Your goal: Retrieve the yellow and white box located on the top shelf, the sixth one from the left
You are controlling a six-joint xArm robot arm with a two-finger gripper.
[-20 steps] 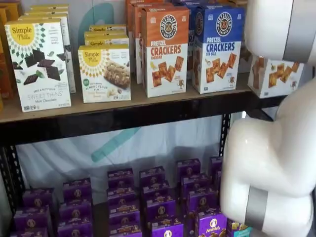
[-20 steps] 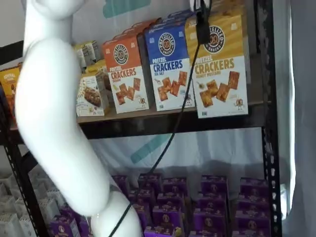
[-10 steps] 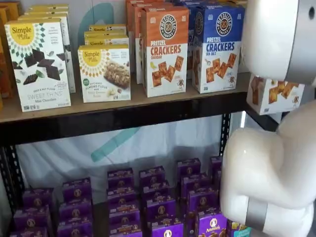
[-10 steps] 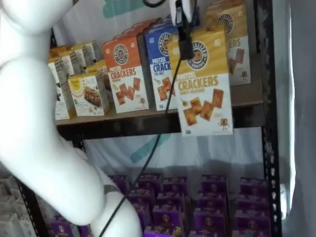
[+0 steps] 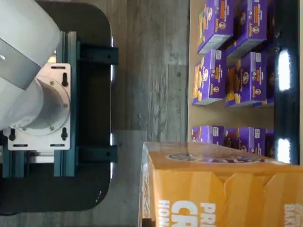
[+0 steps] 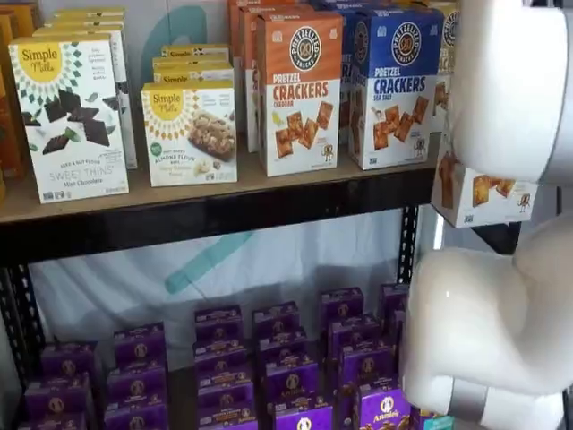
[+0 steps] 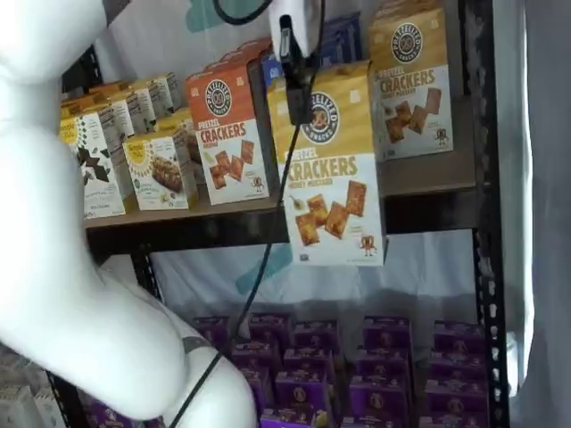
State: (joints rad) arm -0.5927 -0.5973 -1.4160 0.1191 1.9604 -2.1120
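The yellow and white box [image 7: 331, 169] hangs in the air in front of the top shelf [image 7: 219, 229], lower than the boxes that stand on it and covering the blue one. My gripper [image 7: 300, 105] is shut on its upper edge, one black finger lying down the front face. In a shelf view only the box's white lower part [image 6: 482, 193] shows below the white arm, off the end of the top shelf [image 6: 224, 213]. The wrist view looks onto the box's yellow front.
On the shelf stand an orange Pretzel Crackers box [image 6: 301, 90], a blue one [image 6: 394, 85], Simple Mills boxes [image 6: 70, 116] and one more yellow and white box [image 7: 412, 82]. Purple boxes [image 6: 286, 358] fill the lower level. The white arm [image 7: 62, 232] crosses in front.
The held box has come further out from the shelf and sunk lower, sliding across in front of the blue box. The arm moved with it.
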